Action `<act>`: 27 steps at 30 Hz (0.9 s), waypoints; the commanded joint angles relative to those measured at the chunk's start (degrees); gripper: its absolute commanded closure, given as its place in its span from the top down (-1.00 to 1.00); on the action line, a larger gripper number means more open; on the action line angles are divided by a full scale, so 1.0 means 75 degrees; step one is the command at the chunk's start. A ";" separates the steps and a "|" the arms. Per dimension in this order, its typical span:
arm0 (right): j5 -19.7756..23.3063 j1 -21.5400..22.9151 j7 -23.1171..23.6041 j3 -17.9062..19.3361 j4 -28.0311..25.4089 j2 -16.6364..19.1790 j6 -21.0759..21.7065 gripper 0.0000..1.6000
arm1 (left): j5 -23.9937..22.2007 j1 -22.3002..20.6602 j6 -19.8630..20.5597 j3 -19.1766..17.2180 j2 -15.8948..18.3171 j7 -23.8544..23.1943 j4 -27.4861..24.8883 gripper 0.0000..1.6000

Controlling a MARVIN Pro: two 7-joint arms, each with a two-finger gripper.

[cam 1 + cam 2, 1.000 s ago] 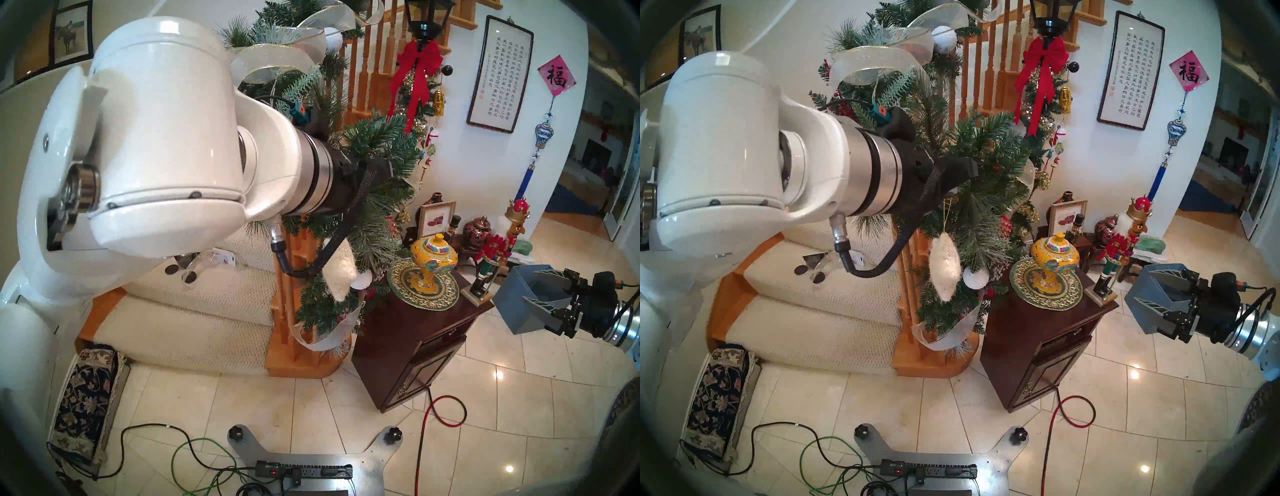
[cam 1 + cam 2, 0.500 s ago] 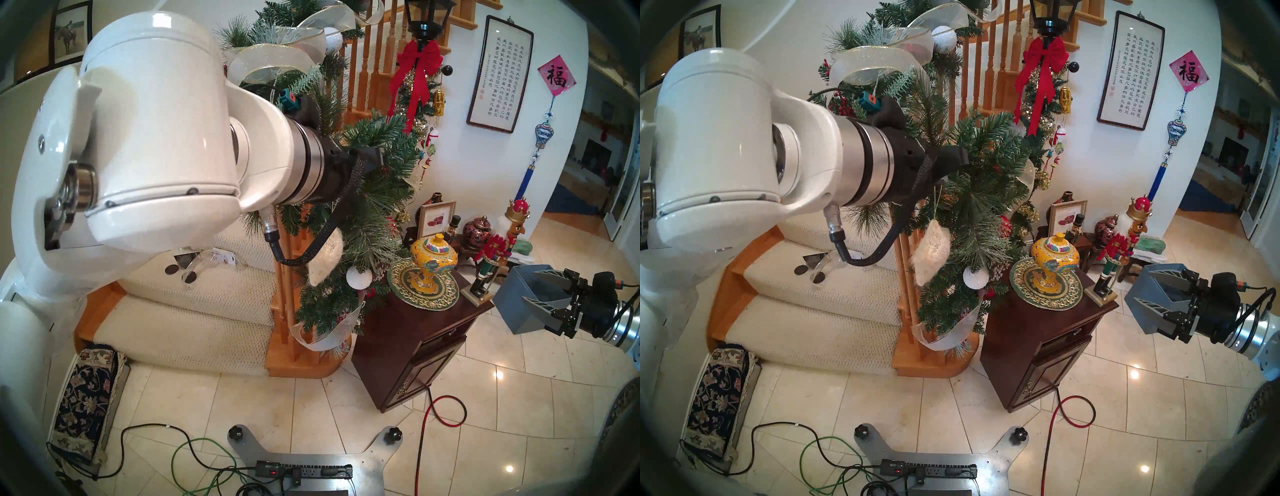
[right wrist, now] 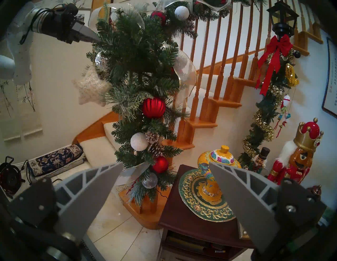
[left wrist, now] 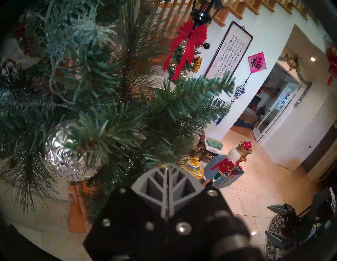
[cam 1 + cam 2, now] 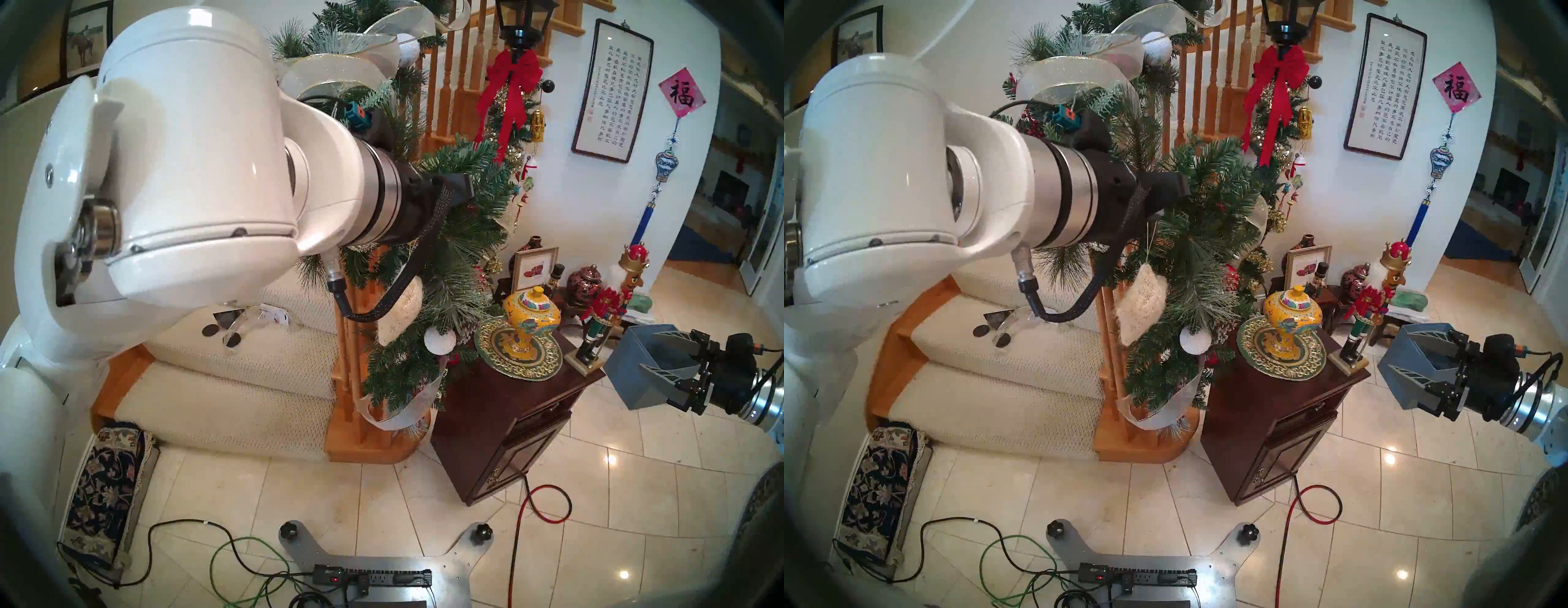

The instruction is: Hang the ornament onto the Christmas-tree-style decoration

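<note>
Pinching our left gripper (image 4: pixel 168 168) jaws together on the gold string loop (image 5: pixel 1152 242), we are dangling the white star ornament (image 3: pixel 90 88) just below, against the pine garland (image 3: pixel 138 76); our right gripper (image 3: pixel 165 184) jaws are gaping, farther off. A red diamond sign (image 5: pixel 681 97) is reading "福".

Fuzzy white fabric star (image 3: pixel 90 88), bristly plastic-needle garland (image 3: pixel 138 72), faceted mirror-bright silver ball (image 4: pixel 71 155), glossy wooden balusters (image 3: pixel 220 72).
</note>
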 commanded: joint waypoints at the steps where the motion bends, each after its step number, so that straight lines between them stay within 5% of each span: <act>1: 0.0010 0.0038 0.0828 0.0020 0.0007 0.0018 -0.0006 1.00 | 0.0060 -0.0245 0.0034 -0.0121 -0.0091 -0.0019 0.0147 -1.00; 27: 0.0002 0.0037 0.0792 0.0020 0.0004 0.0018 -0.0006 1.00 | -0.0124 -0.0295 0.0278 -0.0108 -0.0519 -0.0034 0.0412 -1.00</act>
